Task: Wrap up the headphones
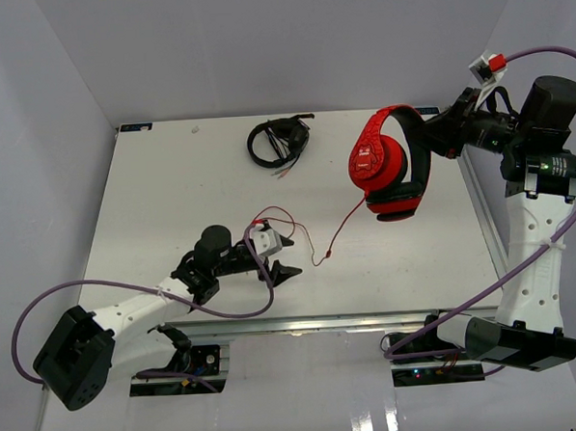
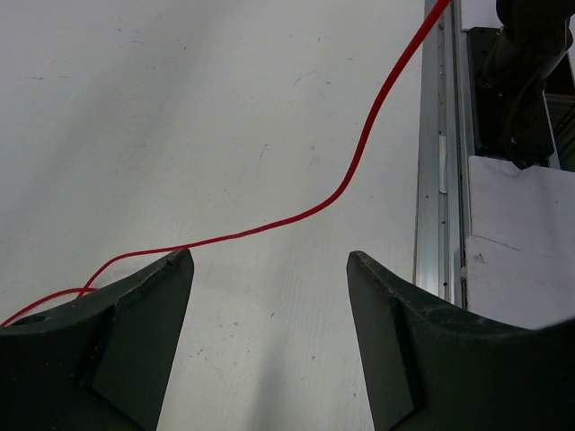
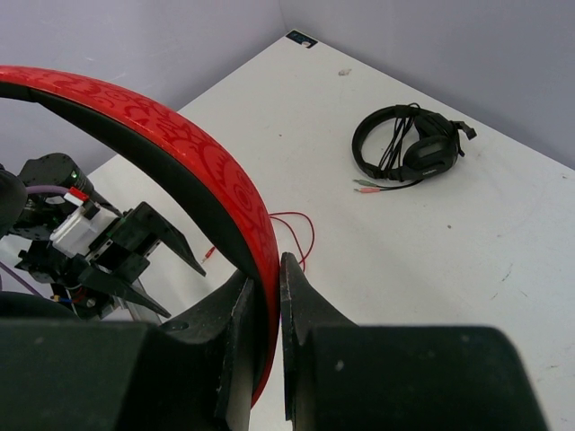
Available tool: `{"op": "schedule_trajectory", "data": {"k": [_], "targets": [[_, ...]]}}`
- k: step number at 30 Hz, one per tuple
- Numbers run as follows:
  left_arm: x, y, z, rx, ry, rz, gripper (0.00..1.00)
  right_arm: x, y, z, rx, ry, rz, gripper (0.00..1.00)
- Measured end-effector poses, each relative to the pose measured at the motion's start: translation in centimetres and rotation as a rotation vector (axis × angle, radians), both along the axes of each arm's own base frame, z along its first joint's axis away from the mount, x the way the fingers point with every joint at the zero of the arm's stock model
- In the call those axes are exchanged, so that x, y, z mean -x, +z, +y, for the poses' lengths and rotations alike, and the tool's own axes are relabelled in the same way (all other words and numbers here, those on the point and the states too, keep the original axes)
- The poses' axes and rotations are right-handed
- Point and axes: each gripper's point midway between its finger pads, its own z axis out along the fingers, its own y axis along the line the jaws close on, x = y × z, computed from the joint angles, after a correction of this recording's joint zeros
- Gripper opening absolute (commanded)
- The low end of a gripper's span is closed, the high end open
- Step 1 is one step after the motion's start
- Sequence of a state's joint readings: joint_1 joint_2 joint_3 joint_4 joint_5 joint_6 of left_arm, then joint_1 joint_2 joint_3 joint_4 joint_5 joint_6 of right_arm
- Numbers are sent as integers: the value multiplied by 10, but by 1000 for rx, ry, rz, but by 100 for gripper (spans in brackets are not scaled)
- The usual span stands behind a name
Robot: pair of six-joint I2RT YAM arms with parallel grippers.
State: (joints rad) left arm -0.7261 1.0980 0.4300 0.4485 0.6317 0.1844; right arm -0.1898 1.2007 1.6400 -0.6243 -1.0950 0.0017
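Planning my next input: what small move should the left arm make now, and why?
Probably ease the left gripper forward and close on the cable. It stands open with the cable lying loose just ahead, while the right gripper clamps the headphones by the headband.

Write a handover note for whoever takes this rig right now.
Grippers: right gripper shut on the headband of the red headphones, held above the table at its far right. The left gripper is open, low over the table, with the red cable lying just past its fingertips, ungripped.
Done: headphones lifted.
Left: cable trails loose, none wound.
Ignore the black headphones at the far edge.
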Motion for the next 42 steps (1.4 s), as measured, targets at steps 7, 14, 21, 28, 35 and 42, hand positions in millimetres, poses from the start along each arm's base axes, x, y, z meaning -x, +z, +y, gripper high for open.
{"op": "schedule_trajectory", "data": {"k": [7,14,21,28,35,42], "targets": [[-18,30,16,45,149,-109,84,0,0,0,0,0,-1,8],[15,20,14,11,-10,-65,84,0,0,0,1,0,-2,8],[33,13,13,2,-97,-27,83,0,0,0,1,0,-2,8],[24,-6,2,-16,-97,33,83,0,0,0,0,0,-1,8],[21,-14,-22,-26,-129,57,66,0,0,0,-7,-1,8,8],[15,-14,-37,-25,-123,55,10,0,0,0,-9,-1,12,8]]}}
